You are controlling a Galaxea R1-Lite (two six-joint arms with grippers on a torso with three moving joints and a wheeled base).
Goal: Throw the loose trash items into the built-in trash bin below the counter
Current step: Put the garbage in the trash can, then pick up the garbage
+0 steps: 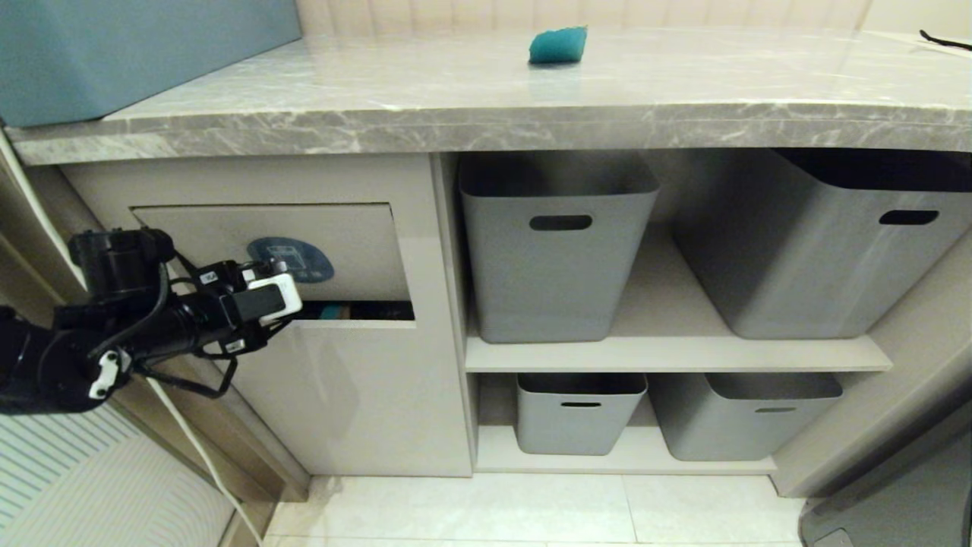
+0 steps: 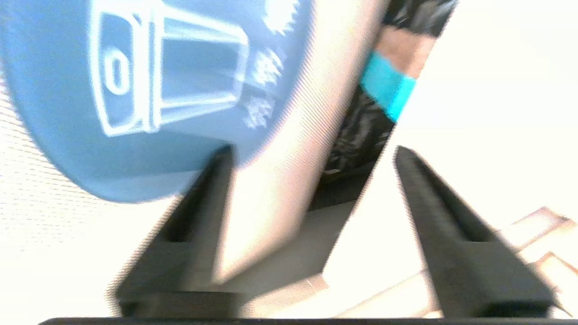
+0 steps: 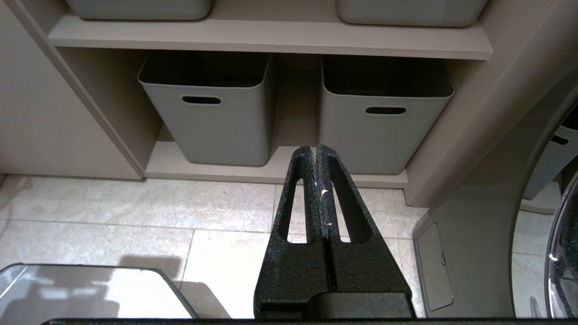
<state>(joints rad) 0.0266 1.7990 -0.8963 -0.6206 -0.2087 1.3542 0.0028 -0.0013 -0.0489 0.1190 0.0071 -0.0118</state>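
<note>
Hovering at the bin flap (image 1: 266, 254) with left gripper (image 1: 285, 296) jaws spread and seemingly empty; best backing straight out, leaving the teal wedge (image 1: 558, 45) for next.

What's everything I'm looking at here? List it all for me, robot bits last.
Counter: one, grey marble with white veins, across the top.
Teal piece: one, lying on the counter, toward the back.
Blue-grey box: one, on the counter's left end.
Black object: one, thin, at the counter's far right; cannot tell what it is.
Trash flap: one, beige with a blue sticker, in the cabinet front at left, tilted with a dark gap beneath.
Tubs: four, grey with slot handles, two on each shelf at right.
Floor: pale tiles, below.
Left gripper: black, fingers apart, at the flap.
Right gripper: black, shut, hanging low over the floor before the lower tubs.
</note>
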